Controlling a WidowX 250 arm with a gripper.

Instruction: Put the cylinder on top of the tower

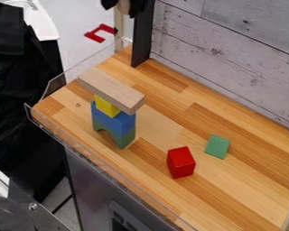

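At the view's top edge, left of the dark upright post, the black gripper point(124, 7) is partly in view, its fingers shut on a small beige piece that looks like the cylinder point(123, 6). It is above and behind the tower, well apart from it. The tower stands upright on the left part of the wooden surface: a green arch block point(124, 138) at the bottom, a blue block point(118, 122) on it, then a yellow block point(105, 106), and a long wooden plank point(112, 90) lying across the top.
A red block point(181, 162) stands right of the tower, with a green block point(217, 146) beyond it. A clear low wall point(90, 151) edges the wooden surface point(243, 180); a dark post point(143, 36) and whitewashed boards point(231, 54) border the back.
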